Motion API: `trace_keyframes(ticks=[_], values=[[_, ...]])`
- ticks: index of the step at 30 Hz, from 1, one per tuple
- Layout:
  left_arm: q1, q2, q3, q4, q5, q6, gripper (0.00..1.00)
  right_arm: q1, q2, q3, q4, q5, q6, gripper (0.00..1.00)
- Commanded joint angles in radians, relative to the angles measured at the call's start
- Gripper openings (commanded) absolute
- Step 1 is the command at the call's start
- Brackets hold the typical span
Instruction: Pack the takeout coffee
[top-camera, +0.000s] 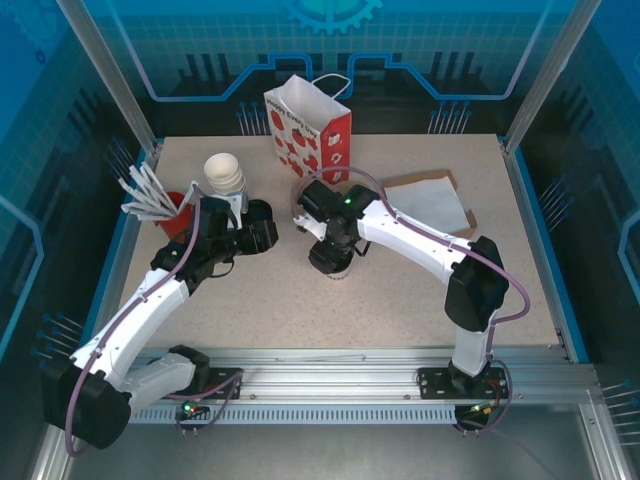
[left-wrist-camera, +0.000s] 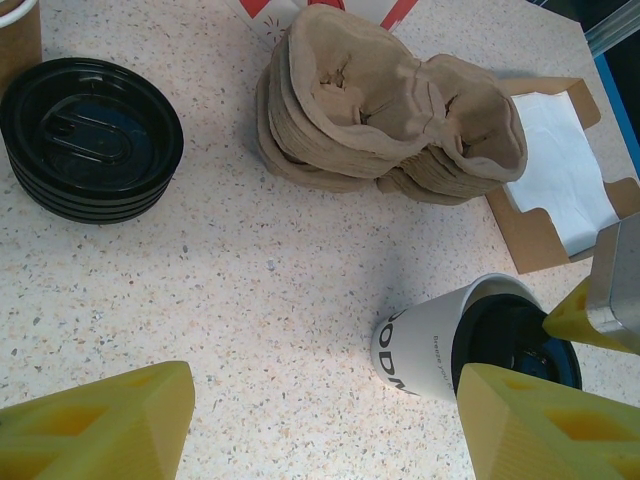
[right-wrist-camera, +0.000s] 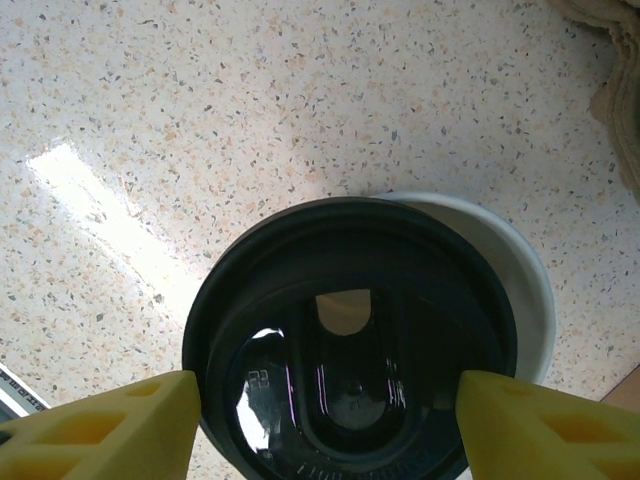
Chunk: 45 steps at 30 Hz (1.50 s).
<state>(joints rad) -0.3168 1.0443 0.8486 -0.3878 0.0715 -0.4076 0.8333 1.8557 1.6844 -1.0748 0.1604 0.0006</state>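
Observation:
The takeout coffee (top-camera: 340, 270) is a small white paper cup (left-wrist-camera: 430, 335) with black print, standing mid-table with a black lid (right-wrist-camera: 350, 330) on top. A strip of the cup's white rim shows past one side of the lid. My right gripper (right-wrist-camera: 328, 400) hangs straight over it, its yellow fingers (right-wrist-camera: 100, 430) set at either side of the lid; whether they touch it is unclear. Just left of the cup is my left gripper (left-wrist-camera: 325, 400), open over bare tabletop. The red-and-white paper bag (top-camera: 310, 135) stands upright at the back.
A stack of brown carrier trays (left-wrist-camera: 390, 110) lies behind the cup. Spare black lids (left-wrist-camera: 92, 135) and lidless white cups (top-camera: 224, 172) sit at the left, near a red holder of white sticks (top-camera: 150, 200). A cardboard box of napkins (top-camera: 432, 203) is at the right.

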Motion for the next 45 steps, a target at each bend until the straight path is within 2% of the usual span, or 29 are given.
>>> trace_keyframes(ticks=[1, 7, 14, 21, 37, 45], values=[[0.006, -0.021, -0.01, -0.007, 0.01, 0.027, 0.72, 0.019, 0.002, 0.036, -0.033, 0.013, -0.014, 0.71], [0.007, -0.021, -0.009, -0.007, 0.019, 0.026, 0.72, 0.012, -0.015, 0.033, -0.027, 0.004, -0.016, 0.76], [0.007, -0.018, -0.009, -0.004, 0.025, 0.026, 0.72, 0.0, -0.011, 0.019, -0.027, 0.005, -0.022, 0.88], [0.007, -0.014, -0.008, -0.003, 0.033, 0.026, 0.72, -0.015, -0.001, 0.01, -0.02, -0.01, -0.027, 0.91], [0.007, -0.012, -0.013, 0.004, 0.042, 0.021, 0.72, -0.044, 0.008, -0.025, 0.007, -0.052, -0.031, 0.9], [0.007, -0.011, -0.017, 0.007, 0.044, 0.02, 0.72, -0.049, 0.015, -0.03, 0.015, -0.059, -0.032, 0.84]])
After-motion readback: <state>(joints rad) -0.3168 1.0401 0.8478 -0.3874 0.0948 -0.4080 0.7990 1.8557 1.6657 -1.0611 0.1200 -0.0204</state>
